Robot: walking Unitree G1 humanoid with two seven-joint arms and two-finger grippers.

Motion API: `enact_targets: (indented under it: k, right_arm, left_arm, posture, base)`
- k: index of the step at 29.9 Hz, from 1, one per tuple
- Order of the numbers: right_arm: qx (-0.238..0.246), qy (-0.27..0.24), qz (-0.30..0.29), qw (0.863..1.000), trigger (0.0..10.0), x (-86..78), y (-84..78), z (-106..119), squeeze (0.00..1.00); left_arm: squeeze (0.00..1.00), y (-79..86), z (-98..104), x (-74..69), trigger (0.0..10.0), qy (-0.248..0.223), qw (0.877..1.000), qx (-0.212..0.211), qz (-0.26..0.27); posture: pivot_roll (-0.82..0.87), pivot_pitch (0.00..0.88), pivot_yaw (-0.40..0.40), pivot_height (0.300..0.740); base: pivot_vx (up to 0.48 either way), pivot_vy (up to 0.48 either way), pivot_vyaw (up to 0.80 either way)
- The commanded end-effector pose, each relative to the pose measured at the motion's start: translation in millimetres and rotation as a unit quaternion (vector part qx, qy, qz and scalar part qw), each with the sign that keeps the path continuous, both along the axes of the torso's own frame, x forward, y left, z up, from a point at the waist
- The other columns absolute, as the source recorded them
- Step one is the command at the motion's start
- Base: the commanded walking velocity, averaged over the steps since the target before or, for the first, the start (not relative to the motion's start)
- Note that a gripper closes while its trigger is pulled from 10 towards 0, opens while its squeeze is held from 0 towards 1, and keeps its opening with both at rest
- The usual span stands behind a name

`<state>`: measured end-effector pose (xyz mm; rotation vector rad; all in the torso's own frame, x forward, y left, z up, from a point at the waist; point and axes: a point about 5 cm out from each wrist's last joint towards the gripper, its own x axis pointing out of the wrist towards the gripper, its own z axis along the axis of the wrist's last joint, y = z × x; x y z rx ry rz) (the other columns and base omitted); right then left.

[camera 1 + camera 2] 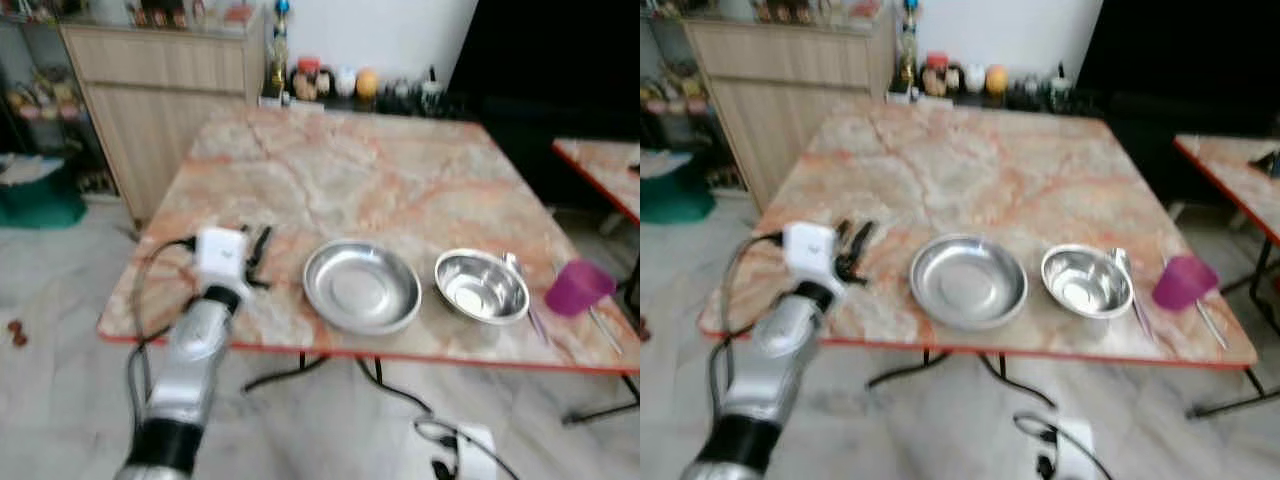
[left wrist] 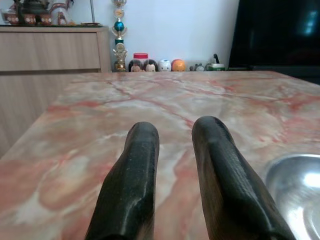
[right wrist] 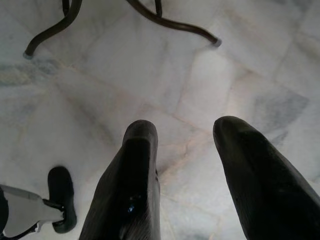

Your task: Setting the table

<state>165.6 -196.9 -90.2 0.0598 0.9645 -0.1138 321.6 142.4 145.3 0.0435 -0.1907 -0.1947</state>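
- My left gripper (image 1: 258, 257) hangs over the near left part of the marble table (image 1: 350, 180), just left of the steel plate (image 1: 361, 285). Its two black fingers (image 2: 132, 180) stand a narrow gap apart with nothing between them.
- My right gripper (image 3: 187, 175) hangs idle below table height, pointing down at the pale tiled floor (image 3: 165, 75). Its fingers are spread fairly wide and hold nothing.
- The setting lies in a row along the near edge: the plate left of centre, the steel bowl (image 1: 481, 286) to its right, and the purple cup (image 1: 578, 287) at the far right, standing upright as far as I can tell.
- A thin utensil (image 1: 524, 296) lies between bowl and cup, its upper end against the bowl's rim; the blur hides what kind it is.
- Risk one, in my judgement: the plate is shallow and slick, so a pinch on its rim with fingers this close together could skid it toward the near edge, which is close.
- Risk two: the cup sits right at the corner; a careless nudge of bowl or utensil could knock it off.
- Risk three: the table's curved legs stand on the floor under it, so a step forward could snag them.
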Motion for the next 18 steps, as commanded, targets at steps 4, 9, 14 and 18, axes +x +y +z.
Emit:
enact_targets:
  k: [4, 9, 14, 18]
  right_arm:
    - [-0.014, 0.002, -0.009, 1.0, 10.0, -2.4, -12.9, 1.1, 0.0]
    - [-0.015, 0.002, -0.009, 1.0, 10.0, -2.5, -12.9, 1.1, 0.0]
    - [-0.015, 0.002, -0.008, 1.0, 10.0, -2.5, -13.1, 1.1, 0.0]
    - [-0.015, 0.002, -0.007, 1.0, 10.0, -2.5, -12.9, 1.1, 0.0]
  left_arm:
    - [0.0, -17.5, -1.0, -1.6, 10.0, 0.013, 0.999, -0.023, -0.034]
    - [0.0, -12.5, -4.1, -0.3, 10.0, 0.026, 0.999, -0.03, -0.018]
    - [0.0, -8.2, -7.8, 1.8, 10.0, 0.041, 0.999, -0.019, -0.004]
    - [1.0, -8.6, -9.9, 1.3, 10.0, 0.047, 0.999, -0.02, -0.007]
  posture:
    - [0.07, 0.0, -0.066, 0.711]
    - [0.08, 0.0, -0.067, 0.711]
    - [0.08, 0.0, -0.067, 0.711]
    - [0.07, 0.0, -0.063, 0.711]
  base:
    - [0.0, 0.0, 0.0]
    - [0.0, 0.0, 0.0]
    - [0.0, 0.0, 0.0]
    - [0.0, 0.0, 0.0]
